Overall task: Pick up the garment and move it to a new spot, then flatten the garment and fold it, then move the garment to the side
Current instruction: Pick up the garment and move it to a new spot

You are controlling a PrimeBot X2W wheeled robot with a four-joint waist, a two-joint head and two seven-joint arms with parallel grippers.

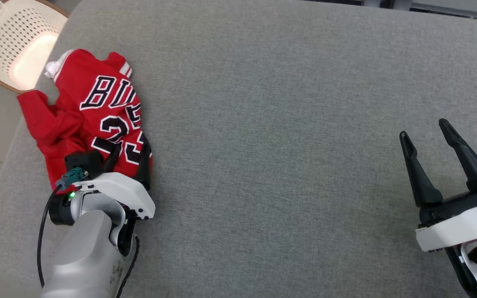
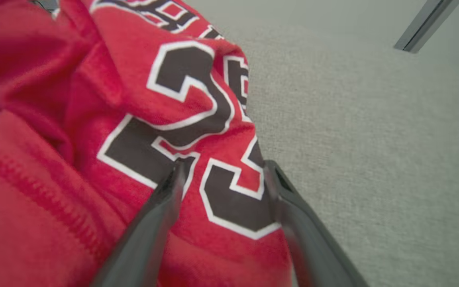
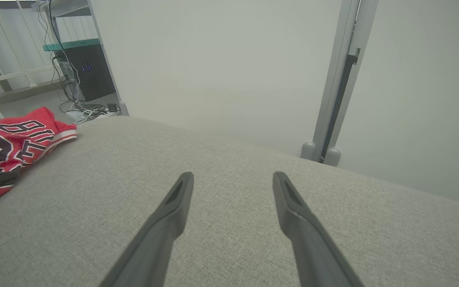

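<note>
The garment [image 1: 89,103] is a red jersey with black-and-white lettering and numbers, lying crumpled at the left of the grey padded surface [image 1: 284,124]. My left gripper [image 1: 131,145] rests at its near edge. In the left wrist view the left gripper [image 2: 225,165] is open, its two fingers spread either side of a printed fold of the garment [image 2: 153,119], touching the fabric but not pinching it. My right gripper [image 1: 424,128] hovers open at the lower right, far from the jersey. The right wrist view shows the right gripper [image 3: 233,175] with nothing between its fingers and the garment [image 3: 14,139] at far left.
A white perforated basket [image 1: 15,37] stands beyond the surface's far-left corner. The surface's left edge runs close to the jersey. Past the far edge are a shelf with a black box and cables [image 3: 82,75] and a grey post [image 3: 333,99].
</note>
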